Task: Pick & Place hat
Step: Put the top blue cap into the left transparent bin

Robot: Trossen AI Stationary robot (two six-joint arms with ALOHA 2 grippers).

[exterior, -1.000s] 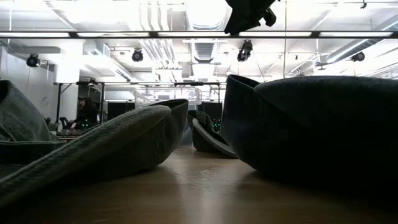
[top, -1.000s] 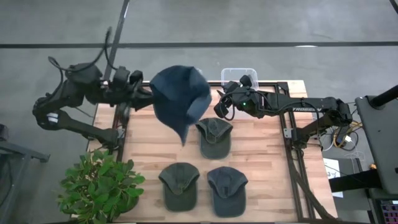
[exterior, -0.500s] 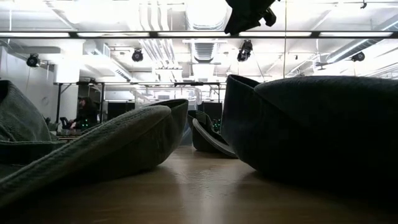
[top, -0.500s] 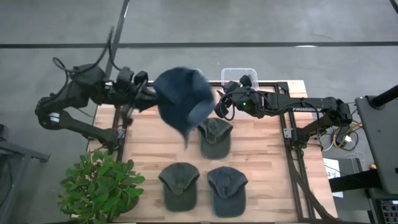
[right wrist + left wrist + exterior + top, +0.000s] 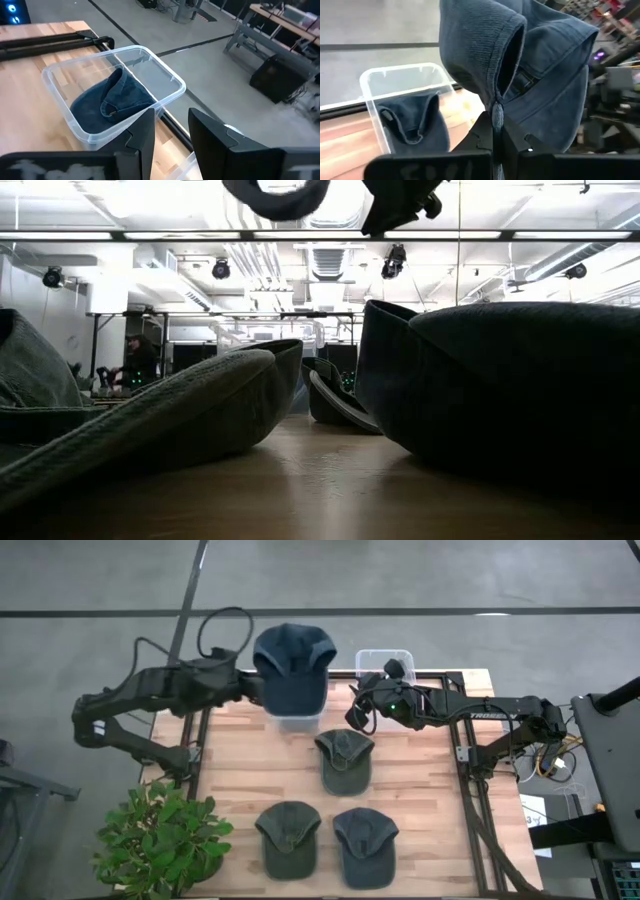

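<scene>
A dark blue cap [image 5: 292, 665] is held in the air by my left gripper [image 5: 255, 683], which is shut on it above a clear bin [image 5: 298, 723] at the table's far side. The left wrist view shows that bin [image 5: 402, 107] with another blue cap [image 5: 412, 125] lying inside. In the low view the held cap [image 5: 275, 195] shows at the picture's top. My right gripper [image 5: 352, 715] hovers open beside the bin, touching nothing. The right wrist view shows the bin [image 5: 112, 95] with the blue cap [image 5: 110, 102] in it beyond the open fingers. My left gripper pinches the blue cap by a fold of its lower rim [image 5: 496, 102], close to the back strap [image 5: 520, 82], between its two fingers. The fingers come roughly level from the table's left. The cap is lifted clear and hangs over the bin.
Two olive green caps and a grey-blue one lie on the wooden table: one in the middle [image 5: 345, 760], two near the front edge [image 5: 288, 838] [image 5: 365, 845]. A second clear bin [image 5: 385, 660] sits at the far edge. A potted plant [image 5: 160, 835] stands at the near left corner.
My left gripper moved toward the table's far side and came down, still shut on the blue cap. The cap swung round and shifted toward the far edge. It now hangs above the bin and has dropped into the top of the low view.
</scene>
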